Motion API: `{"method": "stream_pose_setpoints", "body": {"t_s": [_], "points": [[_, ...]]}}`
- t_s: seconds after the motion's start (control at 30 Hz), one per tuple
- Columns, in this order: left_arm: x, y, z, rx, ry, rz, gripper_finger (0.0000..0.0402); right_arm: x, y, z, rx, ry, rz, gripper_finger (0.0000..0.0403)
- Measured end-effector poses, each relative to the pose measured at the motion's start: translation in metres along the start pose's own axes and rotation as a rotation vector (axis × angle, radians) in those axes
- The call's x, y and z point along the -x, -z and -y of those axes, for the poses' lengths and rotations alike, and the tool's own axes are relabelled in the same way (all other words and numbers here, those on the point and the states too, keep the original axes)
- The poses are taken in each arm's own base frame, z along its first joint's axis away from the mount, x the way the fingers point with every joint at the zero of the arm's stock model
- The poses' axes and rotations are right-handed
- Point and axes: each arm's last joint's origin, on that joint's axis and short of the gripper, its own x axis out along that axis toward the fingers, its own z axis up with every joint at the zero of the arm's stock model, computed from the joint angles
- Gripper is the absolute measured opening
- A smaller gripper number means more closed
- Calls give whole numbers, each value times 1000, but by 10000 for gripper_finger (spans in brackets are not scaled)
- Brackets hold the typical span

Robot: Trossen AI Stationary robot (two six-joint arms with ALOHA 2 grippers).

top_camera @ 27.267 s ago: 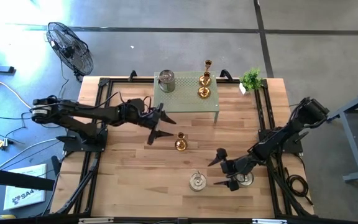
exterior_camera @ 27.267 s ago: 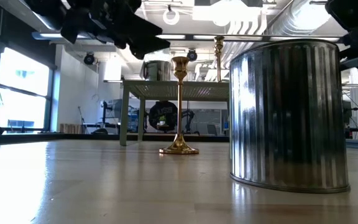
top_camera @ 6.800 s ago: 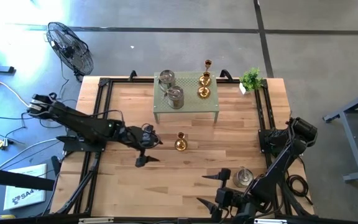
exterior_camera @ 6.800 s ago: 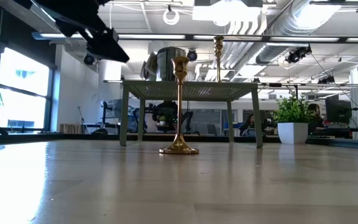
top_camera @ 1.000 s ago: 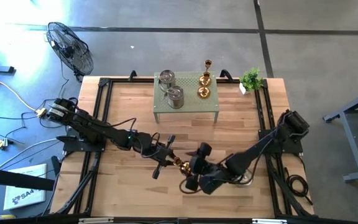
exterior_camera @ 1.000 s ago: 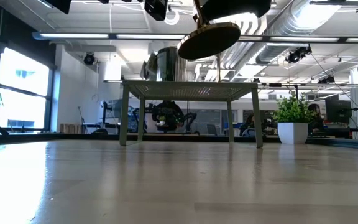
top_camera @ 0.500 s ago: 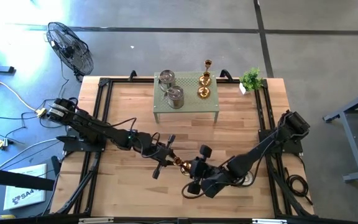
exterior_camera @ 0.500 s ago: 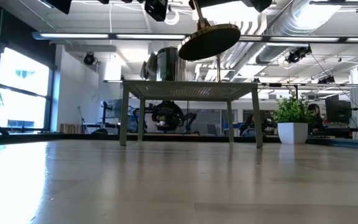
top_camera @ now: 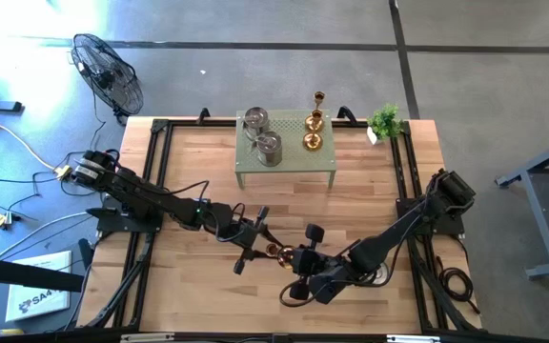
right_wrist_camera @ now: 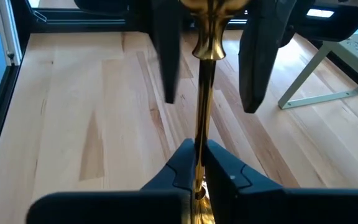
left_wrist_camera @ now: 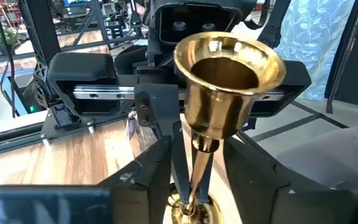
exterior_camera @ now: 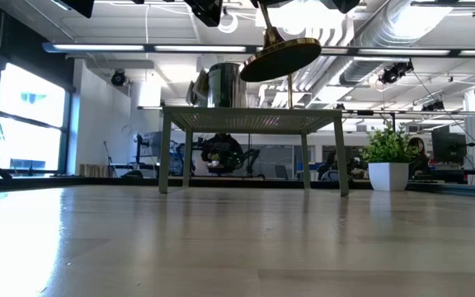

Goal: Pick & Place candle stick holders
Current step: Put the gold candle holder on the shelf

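Observation:
A gold candle stick holder (top_camera: 275, 252) hangs in the air over the table's middle, between my two grippers. My right gripper (right_wrist_camera: 199, 163) is shut on its thin stem. My left gripper (left_wrist_camera: 197, 180) is open; its fingers (right_wrist_camera: 166, 62) stand on either side of the upper stem, just below the cup (left_wrist_camera: 229, 74), without touching. The round base (exterior_camera: 280, 56) shows tilted high above the table top. Two silver-grey holders (top_camera: 268, 148) and two more gold ones (top_camera: 313, 121) stand on the green stand (top_camera: 289, 164). My right gripper pinches the holder's thin stem (right_wrist_camera: 199, 134) between its two fingers, low on the stem near the round base. The fingers come from the table's right side, slanting down, and lie across the stem. The holder is lifted clear of the table and tilted.
The green perforated stand is at the table's far middle, with a small potted plant (top_camera: 385, 121) to its right. A fan (top_camera: 108, 71) stands on the floor beyond the far left corner. Bare wood lies under the grippers and along the near edge.
My right gripper has shut on the holder's stem, and my left gripper has opened off it. Both arms have moved. The holder stays in the air, its base tipped a little more.

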Motion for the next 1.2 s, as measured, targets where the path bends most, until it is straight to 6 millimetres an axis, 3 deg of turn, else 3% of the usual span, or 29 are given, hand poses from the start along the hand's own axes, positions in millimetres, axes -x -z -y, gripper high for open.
{"method": "stream_pose_setpoints", "body": {"t_s": [0.43,0.9,1.03,1.2], "points": [[0,4,0,62,-6,-45,265,11,4,-9,14,13,29,5],[1,11,-2,59,-79,-115,270,58,41,-26,20,165,65,3],[2,18,-1,134,-73,-185,270,69,45,-19,43,226,89,3],[4,26,1,212,-60,-270,270,83,36,0,47,299,126,4]]}}
